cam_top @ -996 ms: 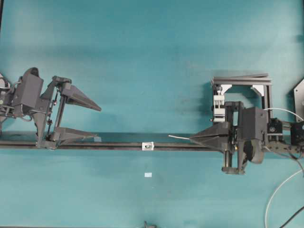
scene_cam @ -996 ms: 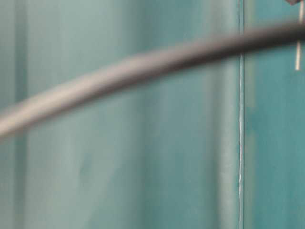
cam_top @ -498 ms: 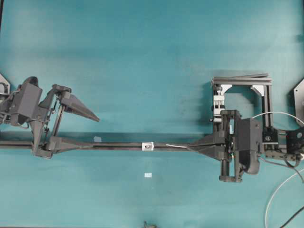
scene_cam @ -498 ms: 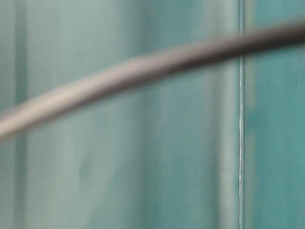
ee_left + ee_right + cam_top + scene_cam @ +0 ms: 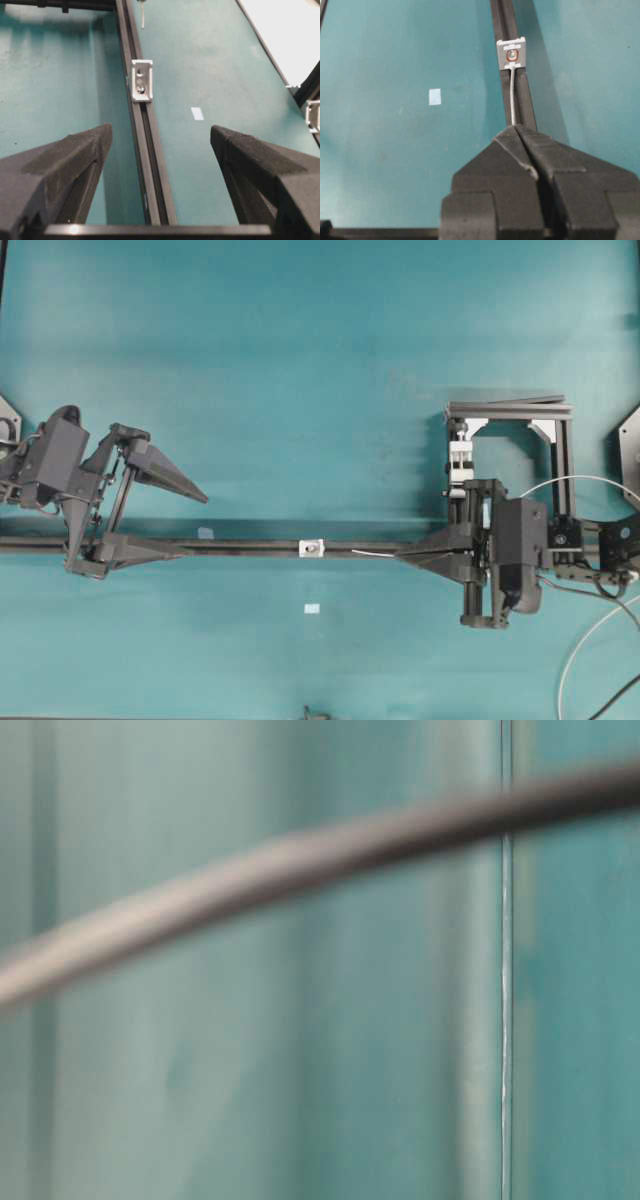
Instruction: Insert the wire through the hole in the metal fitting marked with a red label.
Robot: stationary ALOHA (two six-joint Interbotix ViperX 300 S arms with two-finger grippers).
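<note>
Clamped tight on the wire (image 5: pixel 513 97), right gripper (image 5: pixel 516 131), with the strand jutting straight out past the pinched fingertips toward the metal fitting (image 5: pixel 511 53). Bolted to the black rail (image 5: pixel 250 546) near mid-table, that fitting (image 5: pixel 312 547), its red-ringed hole (image 5: pixel 511 54) facing the approaching tip. Directly left of the right gripper (image 5: pixel 402 555) in the overhead view, fitting and hole both, with the wire (image 5: pixel 372 553) lying almost along the rail's own line, long axis aimed at the opening. Free end just beside the bracket's lower edge in the right wrist view, apparently a touch low of the hole; entered or not, too fine to tell. Spread wide and holding nothing, left gripper (image 5: pixel 190 525), straddling the rail at the far left, well apart from the fitting (image 5: pixel 142 80). Nearer arm by far: the right. Likely needed next, a small lift of the tip and a straight push leftward along the rail.
</note>
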